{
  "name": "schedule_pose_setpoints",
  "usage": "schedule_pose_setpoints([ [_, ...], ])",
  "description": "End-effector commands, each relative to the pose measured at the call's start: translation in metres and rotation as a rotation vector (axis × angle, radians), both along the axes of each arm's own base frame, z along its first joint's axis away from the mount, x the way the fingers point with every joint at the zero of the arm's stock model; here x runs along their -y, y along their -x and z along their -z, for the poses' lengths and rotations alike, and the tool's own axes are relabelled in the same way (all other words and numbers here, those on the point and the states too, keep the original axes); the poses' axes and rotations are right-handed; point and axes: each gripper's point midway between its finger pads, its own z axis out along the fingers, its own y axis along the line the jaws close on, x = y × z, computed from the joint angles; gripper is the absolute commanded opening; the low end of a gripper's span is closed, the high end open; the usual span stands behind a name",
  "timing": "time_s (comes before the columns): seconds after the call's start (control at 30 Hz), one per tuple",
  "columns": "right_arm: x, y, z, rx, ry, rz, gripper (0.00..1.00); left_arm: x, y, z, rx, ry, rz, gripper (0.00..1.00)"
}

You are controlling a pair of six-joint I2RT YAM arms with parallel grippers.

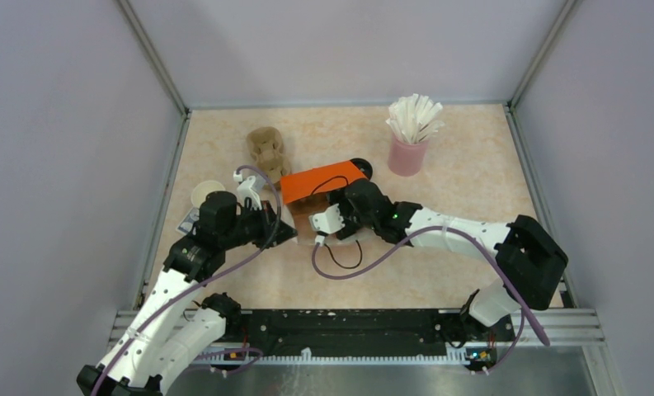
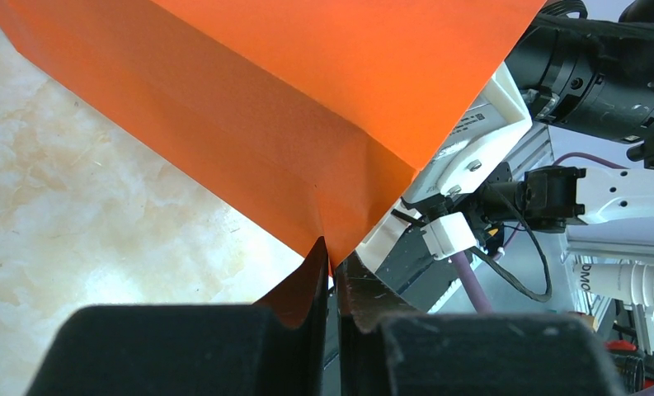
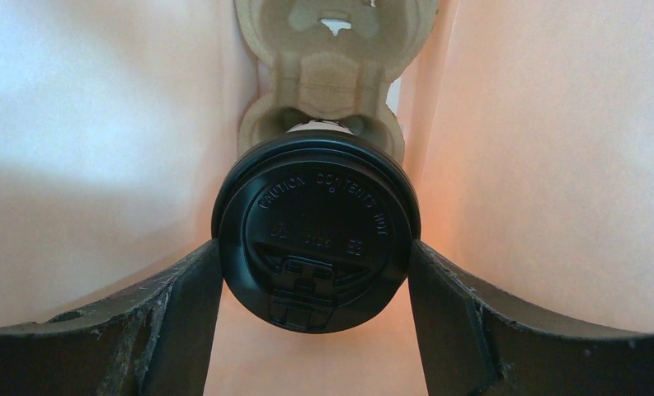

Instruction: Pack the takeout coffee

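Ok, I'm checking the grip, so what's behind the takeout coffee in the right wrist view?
A tan pulp cup carrier sits beyond the takeout coffee, gripped at its lid by the right gripper. The lid hides the cup's body and the carrier's near end.

Overhead looks down; wrist cameras close-up; orange bag (image 1: 319,183) shared.

arms (image 1: 447,231): white shells, black joints | cables (image 2: 465,279): purple | tool fingers (image 3: 167,322): black, scuffed
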Motion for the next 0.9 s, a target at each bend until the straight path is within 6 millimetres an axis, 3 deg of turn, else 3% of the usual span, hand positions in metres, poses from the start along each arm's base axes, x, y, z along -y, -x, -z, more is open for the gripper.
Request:
schedule_pose_setpoints([
  [0.0,0.007,-0.003,0.013,-0.029,0.015,0.017,0.53,0.004,0.000,-0.007,0.015,0.027,0.016,0.10],
  [0.53,0.009,-0.005,0.023,-0.051,0.024,0.038,0.54,0.005,0.001,-0.006,0.013,0.030,0.025,0.10],
  [0.87,0.007,-0.001,-0.013,-0.059,-0.033,0.050,0.70,0.008,-0.005,-0.008,0.020,0.027,0.031,0.11],
])
